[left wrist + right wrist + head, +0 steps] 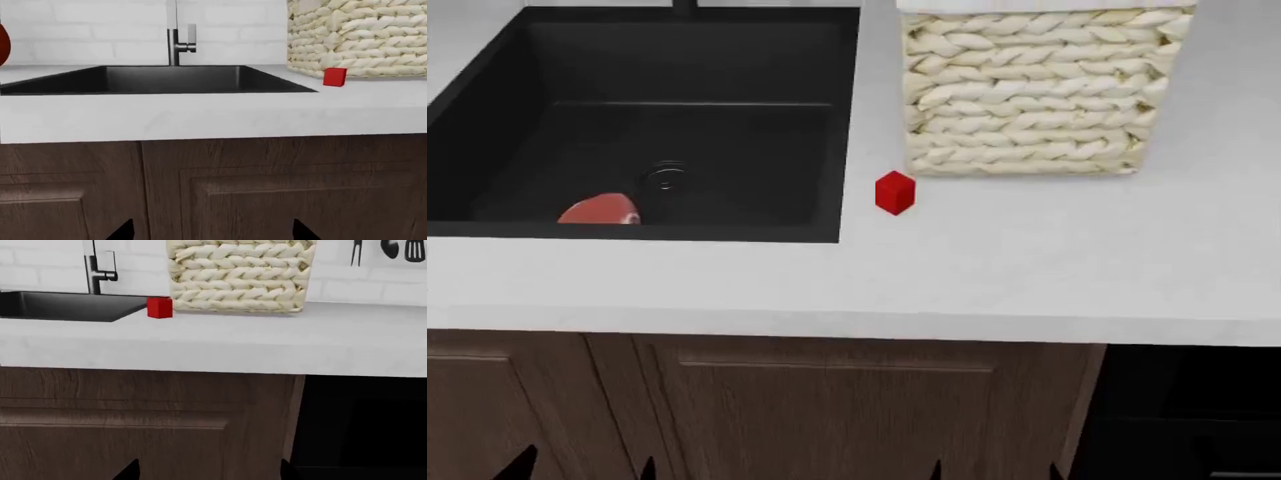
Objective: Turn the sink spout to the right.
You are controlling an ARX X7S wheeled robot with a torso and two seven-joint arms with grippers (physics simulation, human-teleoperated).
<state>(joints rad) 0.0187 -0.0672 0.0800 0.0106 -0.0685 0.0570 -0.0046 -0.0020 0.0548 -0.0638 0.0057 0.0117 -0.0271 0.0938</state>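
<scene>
Black fingertips of the left gripper (pixel 585 466) and the right gripper (pixel 994 470) peek up spread apart and empty, both arms held low before the dark wood cabinet doors (pixel 827 410), below the sink (pixel 507 110). White countertop (pixel 988 280) surrounds that matte black basin; the sink spout (pixel 173 45) rises at its back rim against white brick. Beside the sink stands a woven basket (pixel 1034 90), a red cube (pixel 894 193) just nearer.

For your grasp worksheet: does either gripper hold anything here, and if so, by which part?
Nothing is held. Both the left gripper and right gripper hang open, low before the cabinet doors, away from the sink spout.
</scene>
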